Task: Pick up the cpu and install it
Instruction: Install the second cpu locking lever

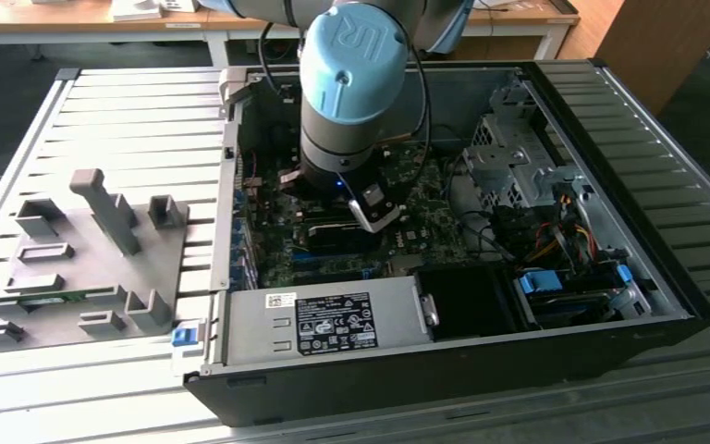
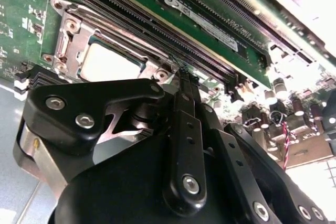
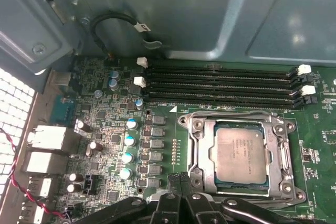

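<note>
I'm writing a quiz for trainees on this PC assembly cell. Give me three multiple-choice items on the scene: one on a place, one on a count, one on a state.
1. Where is the cpu?
A. on the grey tray outside the case
B. inside the metal-framed socket on the motherboard
C. on top of the power supply

2. How many long black memory slots run side by side next to the socket in the first wrist view?
A. two
B. four
C. six

3. How do the gripper's fingertips stand?
A. together, holding nothing
B. spread wide apart
C. clamped on a cable

Answers:
1 B: the silver chip sits within the socket frame in both wrist views.
2 B: four parallel memory slots lie above the socket.
3 A: the gripper shows its tips meeting beside the socket with nothing between them.
</note>
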